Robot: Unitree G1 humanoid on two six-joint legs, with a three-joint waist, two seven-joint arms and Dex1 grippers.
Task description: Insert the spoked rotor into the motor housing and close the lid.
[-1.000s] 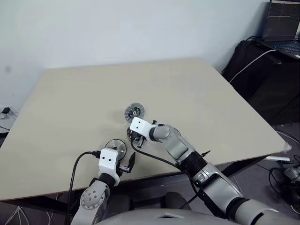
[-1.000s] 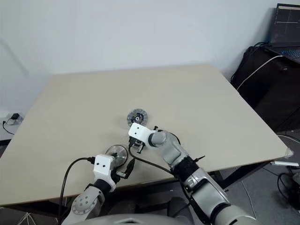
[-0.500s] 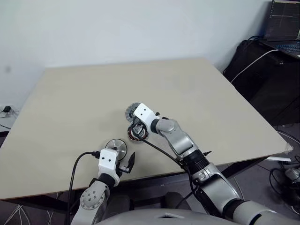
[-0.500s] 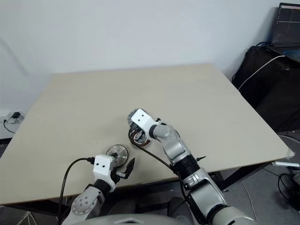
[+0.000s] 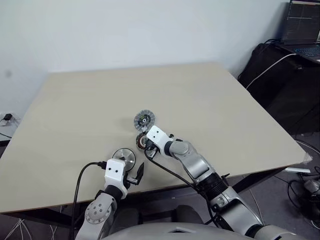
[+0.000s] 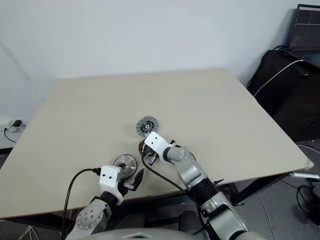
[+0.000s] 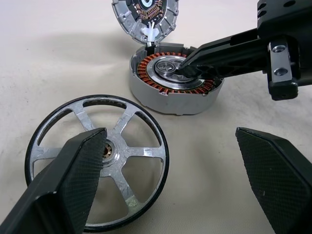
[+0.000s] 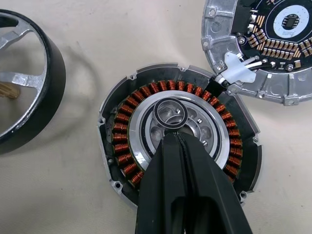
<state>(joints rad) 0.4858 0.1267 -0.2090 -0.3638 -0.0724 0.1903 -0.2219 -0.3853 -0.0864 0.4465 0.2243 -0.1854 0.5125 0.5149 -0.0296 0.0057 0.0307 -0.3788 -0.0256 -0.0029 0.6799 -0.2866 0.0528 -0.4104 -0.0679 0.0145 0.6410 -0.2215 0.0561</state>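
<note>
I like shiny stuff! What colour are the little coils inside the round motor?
Reddish copper-orange windings, clearest in the right wrist view.

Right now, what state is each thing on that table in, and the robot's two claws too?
spoked rotor: flat on the table, not yet in the housing.
motor housing: open, copper windings exposed, a small loose ring at its centre.
lid: off, lying beside the housing, joined by white wires.
left end effector: open, empty, at the rotor.
right end effector: shut, tips over the housing's centre.

On the table [image 5: 210, 100], the lid [image 5: 143, 120] lies just above the motor housing [image 5: 142, 142], the spoked rotor [image 5: 123, 156] lower left of both.
</note>
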